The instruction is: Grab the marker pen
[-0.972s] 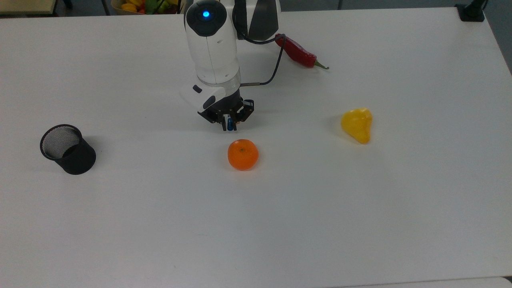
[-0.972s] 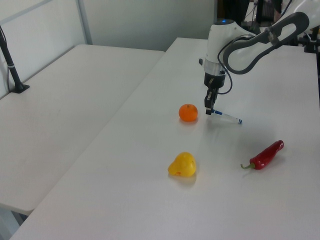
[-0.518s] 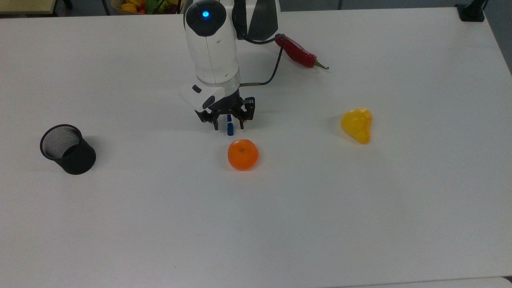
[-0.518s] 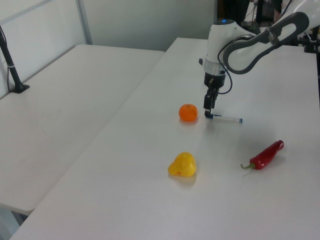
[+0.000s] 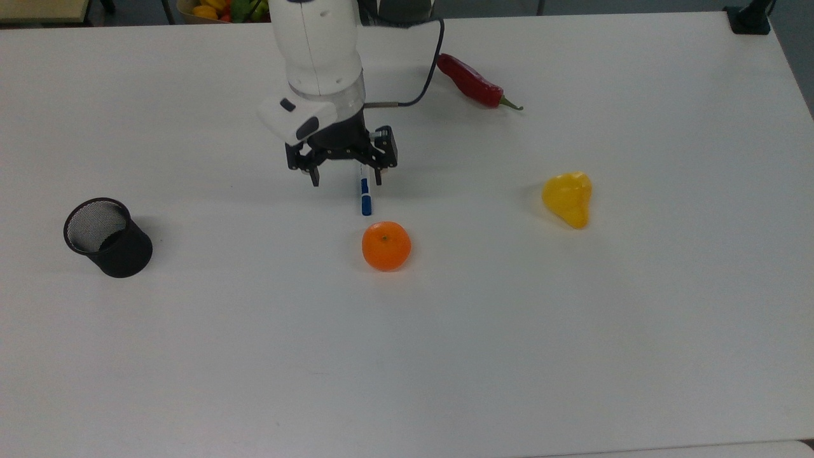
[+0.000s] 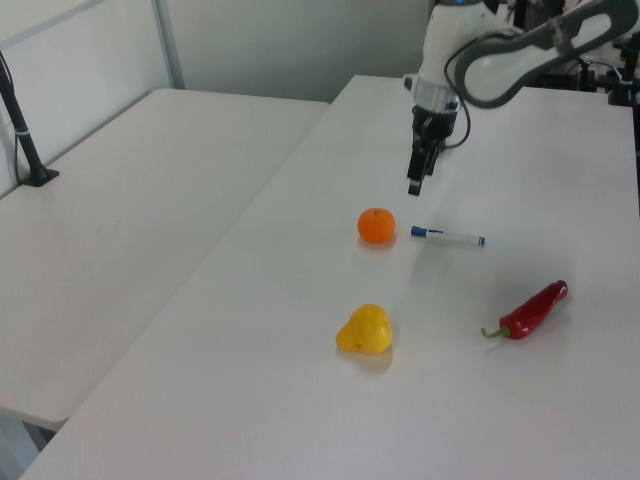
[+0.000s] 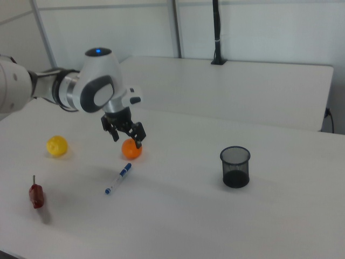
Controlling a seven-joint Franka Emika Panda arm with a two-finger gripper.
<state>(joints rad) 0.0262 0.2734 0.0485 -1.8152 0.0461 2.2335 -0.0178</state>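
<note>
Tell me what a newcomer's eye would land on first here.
The white arm's open gripper hangs above the table, just over the marker pen, which lies flat beside the orange. Bright props stand out: a yellow pear, a red chili pepper, and a black mesh cup.

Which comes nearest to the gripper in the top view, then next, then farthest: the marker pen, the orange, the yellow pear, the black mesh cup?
From the gripper:
1. Marker pen, just below its fingers.
2. Orange, further below.
3. Yellow pear, at the top view's right.
4. Black mesh cup, at the top view's left.
</note>
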